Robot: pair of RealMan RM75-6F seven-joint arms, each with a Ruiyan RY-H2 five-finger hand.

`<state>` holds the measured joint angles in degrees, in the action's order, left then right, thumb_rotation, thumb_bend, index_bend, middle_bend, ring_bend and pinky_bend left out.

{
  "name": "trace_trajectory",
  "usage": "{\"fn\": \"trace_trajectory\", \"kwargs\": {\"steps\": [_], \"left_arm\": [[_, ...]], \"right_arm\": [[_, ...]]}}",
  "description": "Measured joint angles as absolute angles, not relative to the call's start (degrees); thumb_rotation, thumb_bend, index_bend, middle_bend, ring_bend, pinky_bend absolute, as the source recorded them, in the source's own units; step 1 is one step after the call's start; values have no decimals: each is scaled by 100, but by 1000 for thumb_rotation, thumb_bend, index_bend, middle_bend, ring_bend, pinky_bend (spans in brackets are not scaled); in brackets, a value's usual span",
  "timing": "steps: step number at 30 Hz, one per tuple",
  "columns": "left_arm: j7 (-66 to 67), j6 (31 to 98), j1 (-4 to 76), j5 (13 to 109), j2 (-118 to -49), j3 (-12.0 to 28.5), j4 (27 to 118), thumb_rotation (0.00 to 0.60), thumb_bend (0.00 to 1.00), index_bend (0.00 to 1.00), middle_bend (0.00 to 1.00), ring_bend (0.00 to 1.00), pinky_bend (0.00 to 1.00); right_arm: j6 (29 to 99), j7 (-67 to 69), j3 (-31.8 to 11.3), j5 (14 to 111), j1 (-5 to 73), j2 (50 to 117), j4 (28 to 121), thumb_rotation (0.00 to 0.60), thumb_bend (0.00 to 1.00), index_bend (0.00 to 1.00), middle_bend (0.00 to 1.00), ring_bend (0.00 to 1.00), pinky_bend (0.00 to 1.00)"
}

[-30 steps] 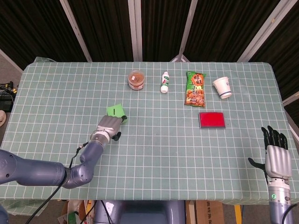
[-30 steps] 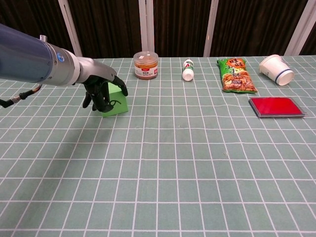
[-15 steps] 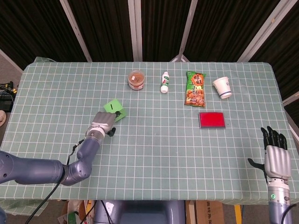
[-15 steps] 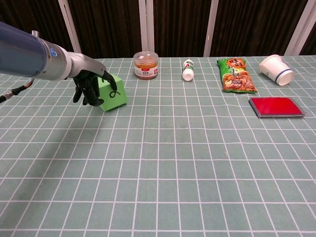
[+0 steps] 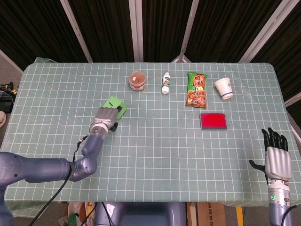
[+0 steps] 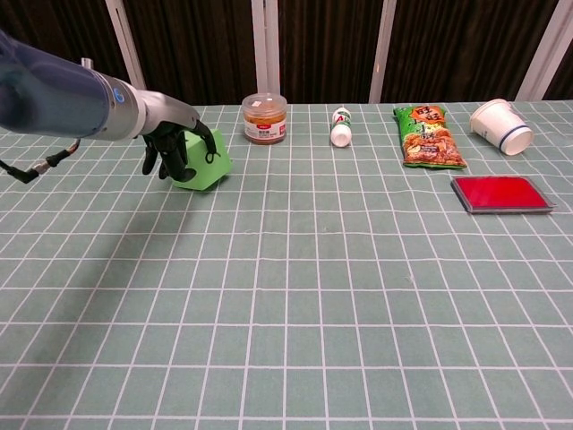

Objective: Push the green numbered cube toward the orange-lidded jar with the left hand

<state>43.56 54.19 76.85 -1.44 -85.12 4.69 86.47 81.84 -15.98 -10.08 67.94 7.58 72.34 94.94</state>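
The robot's left hand [image 6: 175,148] is pressing against the near-left side of the green cube [image 6: 204,161], its dark fingers curled over the top edge and draped down the face. From these views I cannot tell for certain whether the fingers are actually clasping the cube or only resting on it.

Compared with a second ago, the cube is further up the table and closer to the orange-lidded jar [image 6: 264,118], and it is turned so a corner is pointing toward the viewer. In the overhead view the cube [image 5: 115,104] is lying down and to the left of the jar [image 5: 137,80], near it but with a clear gap of bare tablecloth [image 5: 155,155] between them.

That shift suggests the push is working and is roughly on line, though the cube is turning as the hand moves it, so the hand may be sliding off one corner. More pushing toward the far right is probably needed.

The right hand [image 5: 276,157] is hanging idle at the table's near right edge, empty, fingers straight and apart.

Along the back, right of the jar, are lying a small white bottle [image 5: 165,83], a green snack bag [image 5: 196,89], a paper cup [image 5: 224,88] and a flat red box [image 5: 213,120].
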Motion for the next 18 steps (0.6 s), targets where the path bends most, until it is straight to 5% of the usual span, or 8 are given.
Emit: {"fn": "trace_trajectory", "kwargs": {"steps": [18], "left_arm": [[4809, 5847, 7765, -157, -9156, 1031, 8095, 600, 621, 157, 715, 539, 567]], "right_arm": [[8174, -1729, -1017, 6700, 781, 7277, 9492, 600, 45, 77, 0, 0, 0]]}}
